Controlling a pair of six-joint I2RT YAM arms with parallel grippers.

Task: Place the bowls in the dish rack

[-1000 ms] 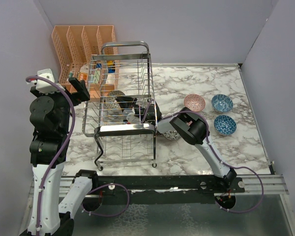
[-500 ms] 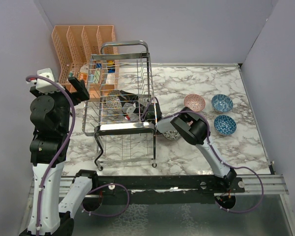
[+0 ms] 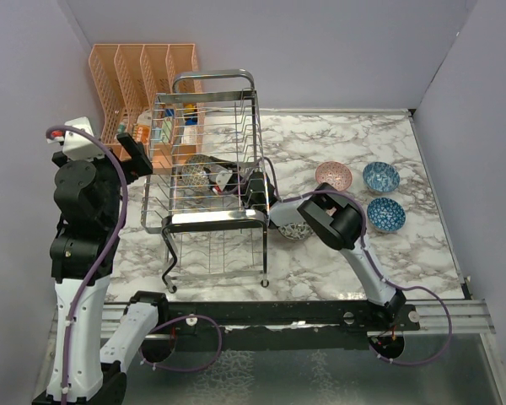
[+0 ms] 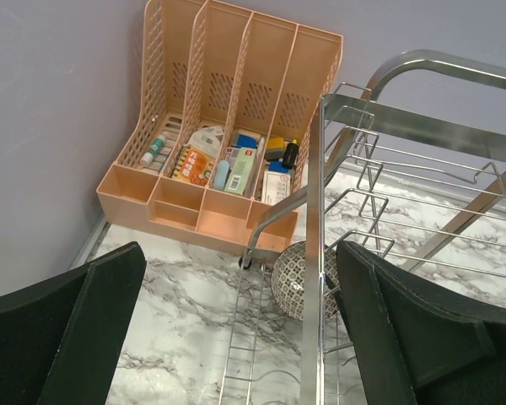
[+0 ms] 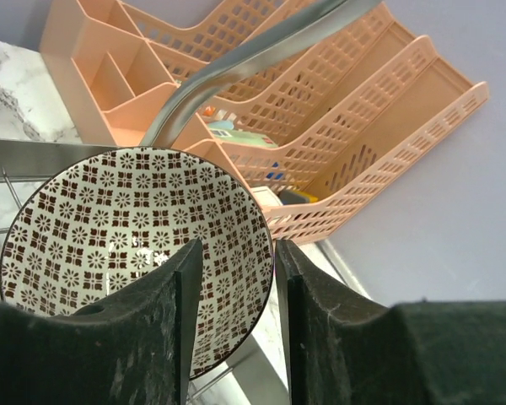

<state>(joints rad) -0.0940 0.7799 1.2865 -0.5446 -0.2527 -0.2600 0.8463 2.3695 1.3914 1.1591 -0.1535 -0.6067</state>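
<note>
Left end effector [image 4: 236,295] hangs wide open just left of the dish rack [image 3: 211,143]. Inside the rack sits the patterned bowl [image 5: 126,228], the right end effector [image 5: 236,249] astride its rim, jaws narrowly parted (pattern shows in the gap). The right wrist view gives its white inside with dark flower-squares; the left wrist view gives only its speckled outside through the wires. Rightward on the counter [image 3: 320,139] are a half-hidden bowl [image 3: 296,230] under the arm, a pink bowl [image 3: 332,175], a far blue bowl [image 3: 380,176] and a near blue bowl [image 3: 386,213].

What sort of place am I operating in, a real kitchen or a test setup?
Most likely a lab test cell dressed as a kitchen counter: a marble-patterned tabletop boxed in by plain lilac walls, a chrome dish rack with patterned bowls beside it, and an orange desk organizer holding small supplies.
</note>
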